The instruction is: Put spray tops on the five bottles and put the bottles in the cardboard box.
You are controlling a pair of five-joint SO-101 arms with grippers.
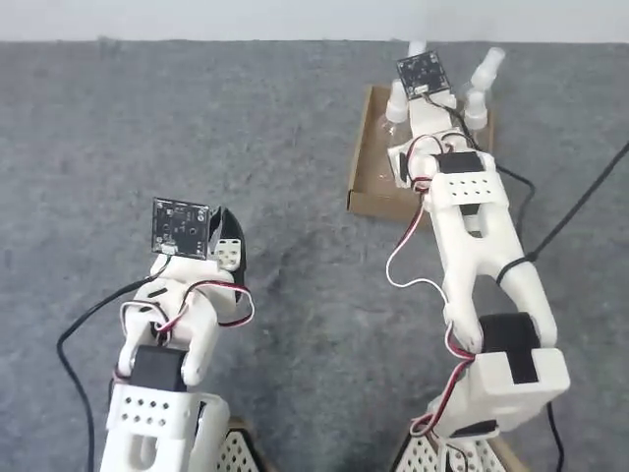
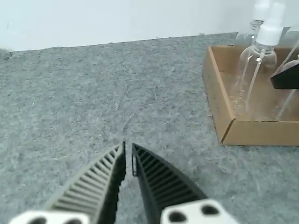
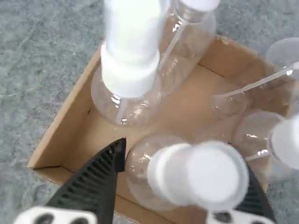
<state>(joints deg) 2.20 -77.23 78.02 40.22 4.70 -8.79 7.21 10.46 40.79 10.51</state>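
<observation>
High: right arm over the brown cardboard box (image 1: 359,167) at the far side of the grey felt mat (image 1: 147,118); left gripper (image 1: 228,244) well apart from it. Left wrist: left gripper (image 2: 128,147) nearly closed, empty, box (image 2: 215,93) ahead. Right wrist: right gripper (image 3: 184,156) opens around a clear plastic bottle with white spray top (image 3: 201,175) inside the box (image 3: 60,135), beside the other topped bottles (image 3: 131,60).

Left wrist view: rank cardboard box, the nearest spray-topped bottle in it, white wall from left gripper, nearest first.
1. cardboard box, on the grey mat ahead of the left gripper.
2. bottle, upright inside the box.
3. white wall, beyond the mat's far edge.
</observation>
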